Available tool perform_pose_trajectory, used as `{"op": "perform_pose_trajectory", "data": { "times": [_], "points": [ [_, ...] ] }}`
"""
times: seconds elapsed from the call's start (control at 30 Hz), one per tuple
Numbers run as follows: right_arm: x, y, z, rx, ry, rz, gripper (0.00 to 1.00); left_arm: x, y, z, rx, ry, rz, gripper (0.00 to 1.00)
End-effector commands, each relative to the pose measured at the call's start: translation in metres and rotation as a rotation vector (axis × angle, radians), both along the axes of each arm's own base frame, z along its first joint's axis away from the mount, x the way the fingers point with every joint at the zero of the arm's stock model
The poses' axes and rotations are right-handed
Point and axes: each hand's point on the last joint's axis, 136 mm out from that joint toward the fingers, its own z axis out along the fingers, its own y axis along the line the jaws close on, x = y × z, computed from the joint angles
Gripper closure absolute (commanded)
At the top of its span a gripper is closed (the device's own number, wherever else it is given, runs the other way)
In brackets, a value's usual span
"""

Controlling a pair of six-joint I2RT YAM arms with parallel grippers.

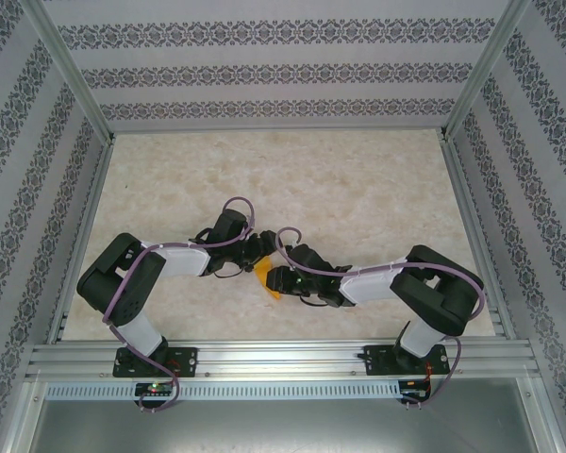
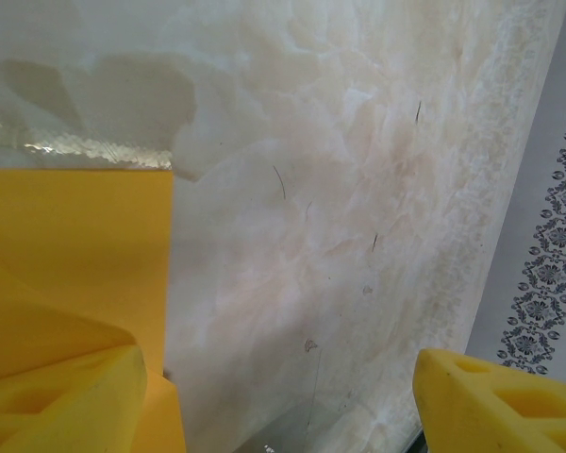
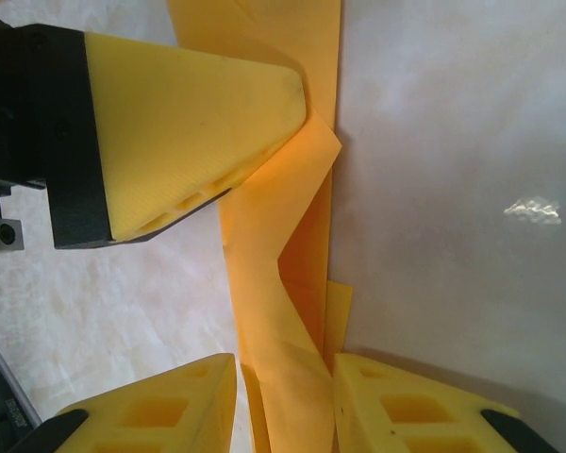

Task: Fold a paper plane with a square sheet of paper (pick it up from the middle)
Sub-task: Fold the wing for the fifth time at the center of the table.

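between the two arms, near the front middle of the desk, the orange-yellow sheet of paper is lying partly folded, with creased flaps overlapping along its length. the right gripper is closing in narrowly from one end. a raised fold of the sheet is sitting in the gap between both yellow fingers, but they are not yet pinching the paper. the left gripper is standing spread wide. one of its fingers is pressing its tip down on a folded edge of the sheet, while the other finger is hanging over bare desk, well apart from the paper. from the left wrist the sheet is showing as a flat yellow patch with a straight edge, running under the near finger.

the desk is showing a pale, marbled cream surface with a few faint marks. patterned grey-and-white walls are enclosing it on three sides, and a metal rail is running along the near edge, carrying both arm bases.
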Motion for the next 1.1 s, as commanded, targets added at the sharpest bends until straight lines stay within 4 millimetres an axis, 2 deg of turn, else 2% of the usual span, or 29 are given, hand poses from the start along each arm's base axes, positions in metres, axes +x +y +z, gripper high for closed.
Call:
{"op": "perform_pose_trajectory", "data": {
  "times": [0.0,0.1,0.33,0.43,0.53,0.67,0.8,0.93,1.07],
  "points": [
    [0.009,0.006,0.006,0.035,-0.013,-0.018,0.65,-0.003,0.006,-0.006,0.026,0.003,-0.004,0.24],
    [0.010,0.003,0.011,0.041,-0.019,-0.027,0.55,-0.004,0.007,-0.007,0.029,0.005,-0.008,0.24],
    [0.013,-0.010,0.014,0.013,-0.045,-0.055,0.52,-0.005,0.007,-0.008,0.032,0.009,-0.008,0.24],
    [0.008,0.004,0.020,0.061,-0.034,-0.001,0.57,-0.004,0.008,-0.008,0.033,0.007,-0.006,0.24],
    [0.005,0.014,0.017,0.083,-0.012,0.021,0.61,-0.003,0.006,-0.006,0.029,0.004,-0.007,0.24],
    [0.003,0.022,0.017,0.143,-0.002,0.031,0.71,-0.003,0.007,-0.007,0.031,0.005,-0.003,0.24],
    [0.000,0.028,0.020,0.170,-0.010,0.051,0.76,-0.003,0.007,-0.009,0.035,0.009,-0.004,0.24],
    [-0.003,0.027,0.017,0.174,-0.006,0.052,0.79,-0.004,0.007,-0.010,0.036,0.012,-0.004,0.24],
    [-0.006,0.025,0.016,0.181,-0.005,0.052,0.76,-0.005,0.008,-0.012,0.040,0.016,-0.003,0.24]
  ]
}}
